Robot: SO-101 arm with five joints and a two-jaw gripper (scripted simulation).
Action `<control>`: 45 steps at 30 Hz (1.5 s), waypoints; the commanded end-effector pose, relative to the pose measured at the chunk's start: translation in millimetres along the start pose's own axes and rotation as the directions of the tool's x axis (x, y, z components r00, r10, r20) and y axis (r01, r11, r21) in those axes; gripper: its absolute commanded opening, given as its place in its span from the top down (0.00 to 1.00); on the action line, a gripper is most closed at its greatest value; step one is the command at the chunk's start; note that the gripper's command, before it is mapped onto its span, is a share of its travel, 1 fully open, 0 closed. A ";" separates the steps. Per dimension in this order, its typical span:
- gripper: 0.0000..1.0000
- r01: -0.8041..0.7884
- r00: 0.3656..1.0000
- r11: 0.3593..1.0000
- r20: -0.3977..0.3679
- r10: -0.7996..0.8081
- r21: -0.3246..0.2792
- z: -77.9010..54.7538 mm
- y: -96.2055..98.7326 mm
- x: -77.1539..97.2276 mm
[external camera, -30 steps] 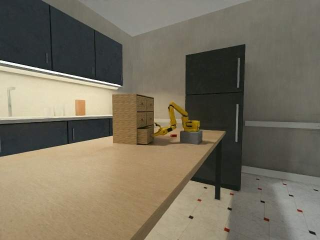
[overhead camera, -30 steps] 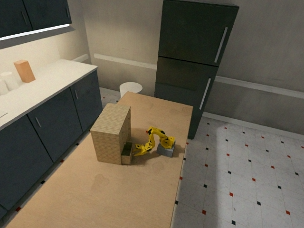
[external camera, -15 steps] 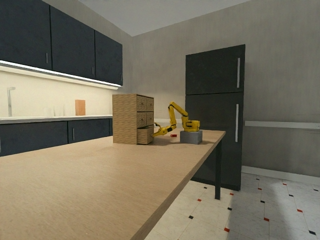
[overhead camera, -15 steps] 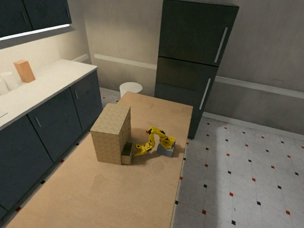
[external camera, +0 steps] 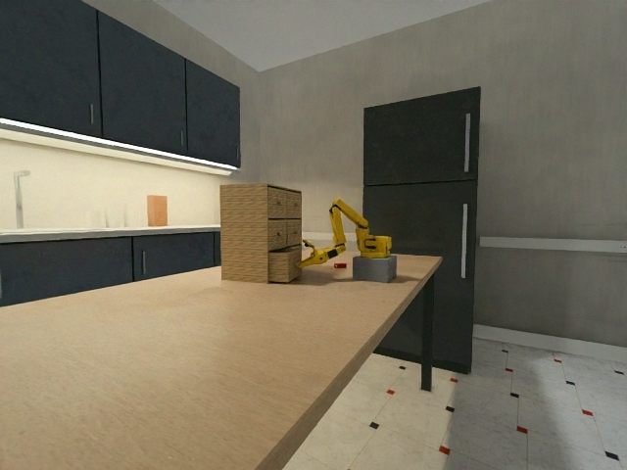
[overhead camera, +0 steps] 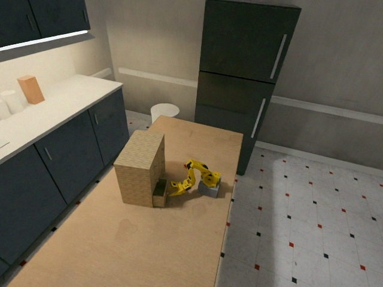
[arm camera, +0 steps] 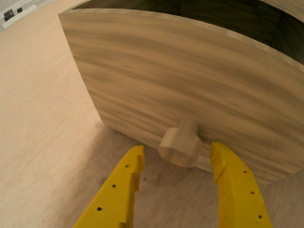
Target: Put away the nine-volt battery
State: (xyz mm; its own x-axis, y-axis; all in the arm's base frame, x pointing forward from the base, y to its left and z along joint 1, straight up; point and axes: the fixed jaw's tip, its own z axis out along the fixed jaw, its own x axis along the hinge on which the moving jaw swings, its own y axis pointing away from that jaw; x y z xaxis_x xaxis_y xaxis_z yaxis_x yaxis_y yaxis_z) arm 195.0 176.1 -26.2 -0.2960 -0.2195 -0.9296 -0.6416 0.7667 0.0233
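The tan chest of drawers (overhead camera: pixel 134 185) (external camera: pixel 244 232) looks like wood with streaky grain, matt all over; the open bottom drawer's pale front (arm camera: pixel 171 71) shows broad wavy grain and a plain wooden round knob (arm camera: pixel 180 144). The light-brown rectangular worktop (overhead camera: pixel 173 241) (external camera: pixel 167 353) looks like smooth, fine-grained wood with a dull finish. The yellow two-fingered claw (overhead camera: pixel 170 191) (external camera: pixel 302 254) (arm camera: pixel 177 149) looks like smooth, hard plastic. The grey block (overhead camera: pixel 207 190) (external camera: pixel 373 268) under the arm looks matt.

The arm (overhead camera: pixel 192 176) (external camera: pixel 338 222) was yellow, its block (overhead camera: pixel 207 189) (external camera: pixel 373 268) grey, the chest (overhead camera: pixel 136 173) (external camera: pixel 244 232) tan with wavy brown grain, the fridge (overhead camera: pixel 238 46) (external camera: pixel 414 227) blackish.
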 end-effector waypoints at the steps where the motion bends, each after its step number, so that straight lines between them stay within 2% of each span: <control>1: 0.79 0.001 0.999 1.000 0.034 -0.002 0.027 1.9 -7.5 -10.0; 38: 0.79 0.003 0.999 1.000 0.034 -0.004 0.022 2.3 -5.8 -11.9; 45: 0.84 0.003 0.999 1.000 0.034 -0.004 0.022 2.3 -5.8 -11.9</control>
State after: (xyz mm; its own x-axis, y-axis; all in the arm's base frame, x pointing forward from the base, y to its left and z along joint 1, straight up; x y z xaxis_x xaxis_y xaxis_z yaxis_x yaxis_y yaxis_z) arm 199.6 176.2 -21.3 -0.2847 -0.2093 -0.9355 -0.6340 0.7731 0.0200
